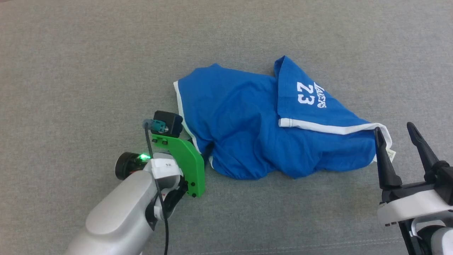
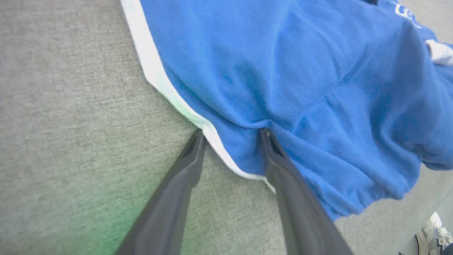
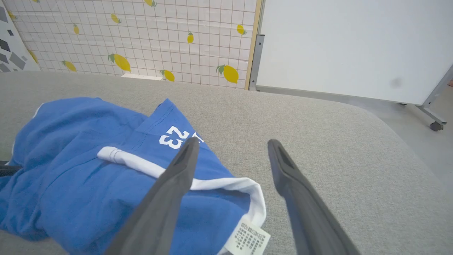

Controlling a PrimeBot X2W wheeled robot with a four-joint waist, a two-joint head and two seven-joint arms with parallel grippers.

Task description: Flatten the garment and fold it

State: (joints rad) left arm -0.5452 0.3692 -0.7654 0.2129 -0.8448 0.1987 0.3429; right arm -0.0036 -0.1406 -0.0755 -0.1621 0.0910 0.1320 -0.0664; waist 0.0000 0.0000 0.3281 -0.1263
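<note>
The garment [image 1: 247,120], bright blue shorts, lies crumpled on the grey surface; one leg with a white "23" [image 1: 305,93] is folded over the top. A white band [image 1: 325,127] runs to its right end, where a small label [image 3: 247,239] sticks out. My left gripper [image 2: 231,134] sits low at the garment's left white-trimmed edge [image 2: 155,76]. Its jaws are apart and straddle that edge, one finger on the grey surface, the other on the blue cloth. My right gripper [image 1: 395,132] stands open beside the right end, holding nothing.
The grey padded surface [image 1: 88,53] stretches wide on every side of the shorts. Its rounded right edge [image 3: 400,134] drops to a floor. Beyond stand a lemon-patterned wall [image 3: 141,39] and a white board on castors [image 3: 354,46]. A shoe [image 2: 433,230] shows on the floor.
</note>
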